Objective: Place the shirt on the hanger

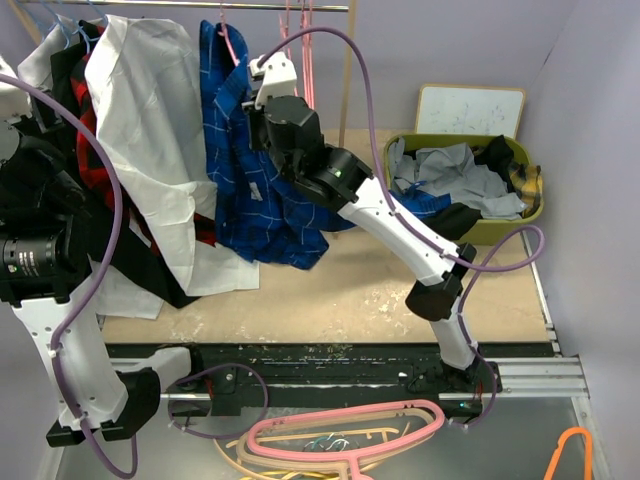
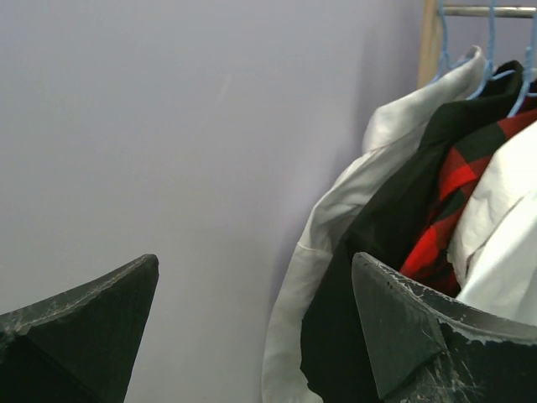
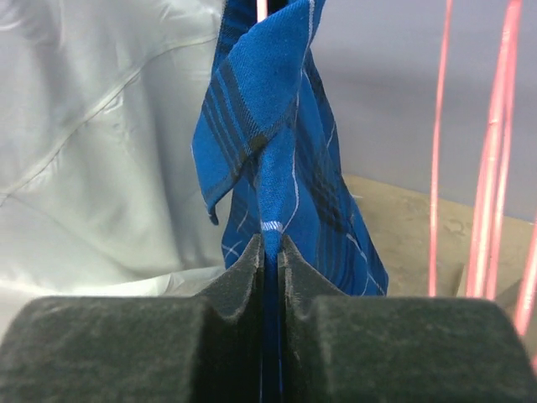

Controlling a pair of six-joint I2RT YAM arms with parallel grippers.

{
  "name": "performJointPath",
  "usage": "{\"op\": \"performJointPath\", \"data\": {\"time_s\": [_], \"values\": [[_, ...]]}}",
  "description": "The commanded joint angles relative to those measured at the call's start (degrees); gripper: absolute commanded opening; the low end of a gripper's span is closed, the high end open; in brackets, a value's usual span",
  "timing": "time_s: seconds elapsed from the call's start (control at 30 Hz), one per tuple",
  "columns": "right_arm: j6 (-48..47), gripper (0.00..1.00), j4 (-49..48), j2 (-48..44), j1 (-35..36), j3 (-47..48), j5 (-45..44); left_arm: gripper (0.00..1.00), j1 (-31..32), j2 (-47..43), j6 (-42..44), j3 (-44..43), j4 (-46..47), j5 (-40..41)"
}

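Observation:
The royal-blue checked shirt [image 1: 245, 170] hangs from the rail at the back, draped down onto the table. A thin pink hanger [image 1: 228, 42] shows at its collar, and its pink stem [image 3: 262, 7] rises just above the fabric. My right gripper [image 1: 265, 85] reaches up to the shirt's upper right side. In the right wrist view the gripper [image 3: 270, 243] is shut on a folded edge of the shirt [image 3: 277, 126]. My left gripper [image 2: 256, 264] is open and holds nothing; it faces the wall and the garments at the rail's left end.
A large white garment [image 1: 150, 130] and a red-and-black plaid one [image 1: 95, 120] hang left of the shirt. Spare thin pink hangers [image 1: 305, 50] hang to its right. An olive bin [image 1: 535, 165] of clothes stands back right. A thick pink hanger [image 1: 350, 430] and an orange hanger [image 1: 572, 450] lie below the table edge.

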State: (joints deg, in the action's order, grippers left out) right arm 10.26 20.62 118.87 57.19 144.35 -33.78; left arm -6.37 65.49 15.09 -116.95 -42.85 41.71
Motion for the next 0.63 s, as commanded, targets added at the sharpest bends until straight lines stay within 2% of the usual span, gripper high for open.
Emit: {"op": "performJointPath", "data": {"time_s": [0.0, 0.07, 0.17, 0.2, 0.3, 0.53, 0.6], "values": [[2.40, 0.18, -5.80, -4.08, 0.72, -0.63, 5.17, 0.99, -0.40, 0.80, -2.71, -3.38, -3.84, -6.82], [2.36, 0.38, -5.07, -4.42, 0.69, -0.65, 5.98, 0.99, -0.40, 1.11, -3.63, -5.22, -7.29, -12.72], [1.97, 0.73, -5.09, -4.83, 0.73, -0.61, 6.98, 0.99, -0.55, 1.74, -3.65, -7.58, -11.49, -21.28], [1.86, 0.82, -5.11, -5.11, 0.72, -0.57, 7.51, 0.99, -0.65, 1.93, -3.30, -8.01, -12.18, -22.39], [1.70, 0.98, -7.44, -7.48, 0.69, -2.69, 8.51, 0.99, -0.83, 2.27, -2.90, -8.71, -12.38, -22.87], [2.59, 1.00, -14.58, -19.60, 0.72, -17.31, 14.54, 1.00, -1.92, 2.13, -1.23, -8.92, -14.90, -27.97], [2.04, 1.00, -15.74, -23.51, 0.73, -22.81, 15.39, 1.00, -2.38, 1.88, -4.24, -6.70, -9.64, -20.87]]}}
